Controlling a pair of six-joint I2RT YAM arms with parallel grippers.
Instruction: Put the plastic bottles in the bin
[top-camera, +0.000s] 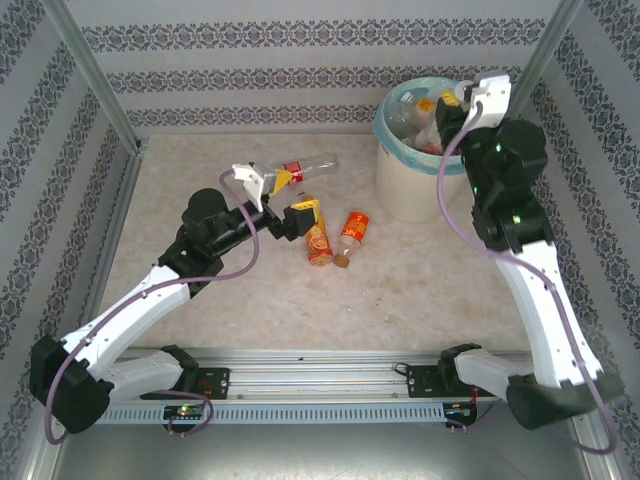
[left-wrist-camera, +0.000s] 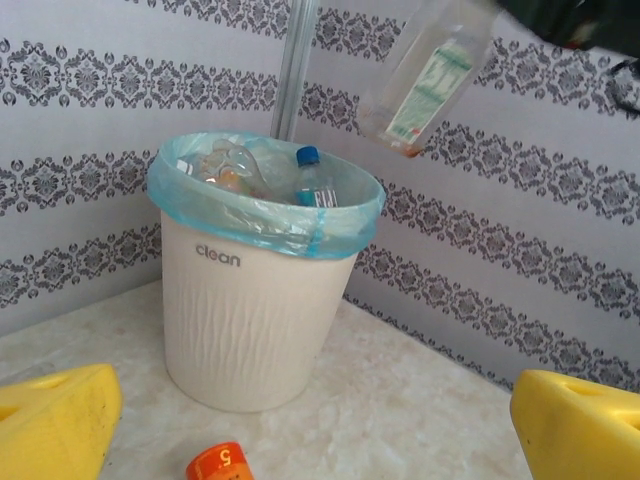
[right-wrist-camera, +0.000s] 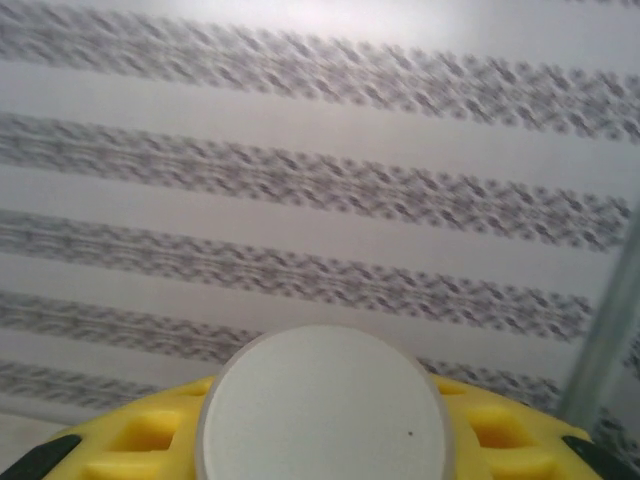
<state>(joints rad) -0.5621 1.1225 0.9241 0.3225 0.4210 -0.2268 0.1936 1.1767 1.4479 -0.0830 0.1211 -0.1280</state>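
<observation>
The bin (left-wrist-camera: 240, 320) stands at the far right of the tabletop (top-camera: 400, 290), a cream, bucket-shaped tub with a wavy ribbed wall and the word "clean" moulded into it. A thin, crinkled teal liner (left-wrist-camera: 330, 225) is folded over its rim. It already holds several bottles, among them a clear one with a blue cap (left-wrist-camera: 308, 157) beside crumpled see-through ones. Just above the rim hangs another clear bottle (left-wrist-camera: 425, 75) with a white and green label, clamped in the right end effector (top-camera: 465, 100). From that wrist its pale round end sits snug between the yellow fingers (right-wrist-camera: 500, 435). So I would say the job is well past halfway, with this one about to go in. Three bottles are left lying on their sides near the middle of the marbled, matte tabletop: a clear one with a red label (top-camera: 305, 167), an orange-labelled one (top-camera: 318, 243) and a shorter one with a red-orange label (top-camera: 352, 230). The left end effector (top-camera: 295, 196) hovers over them with its chunky yellow fingers spread wide and nothing between them. Patterned wallpaper (left-wrist-camera: 80, 80) backs the whole scene.
</observation>
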